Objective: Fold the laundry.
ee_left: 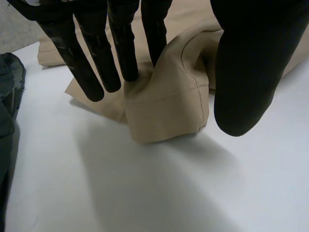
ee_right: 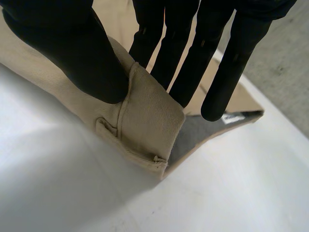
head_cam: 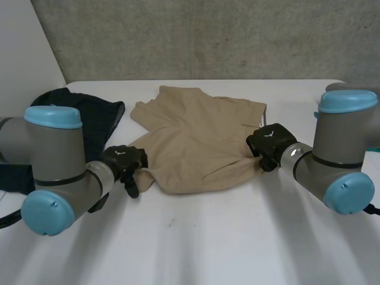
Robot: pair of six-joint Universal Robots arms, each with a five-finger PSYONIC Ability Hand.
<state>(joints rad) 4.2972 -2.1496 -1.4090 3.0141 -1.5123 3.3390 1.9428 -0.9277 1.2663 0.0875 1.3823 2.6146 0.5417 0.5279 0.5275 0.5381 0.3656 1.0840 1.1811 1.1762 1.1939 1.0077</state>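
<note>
Evidently soft, light and floppy, the tan twill shorts lie on the white table, my left hand still open around a hem corner, my right hand pinching the firmer waistband corner.

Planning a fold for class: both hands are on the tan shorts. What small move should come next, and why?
Probably close the left hand on the hem, then draw the near edge toward the near side with both hands. The left hand is still open around the tan shorts at their near left corner, the right hand pinches the near right; cloth lies spread between.
</note>
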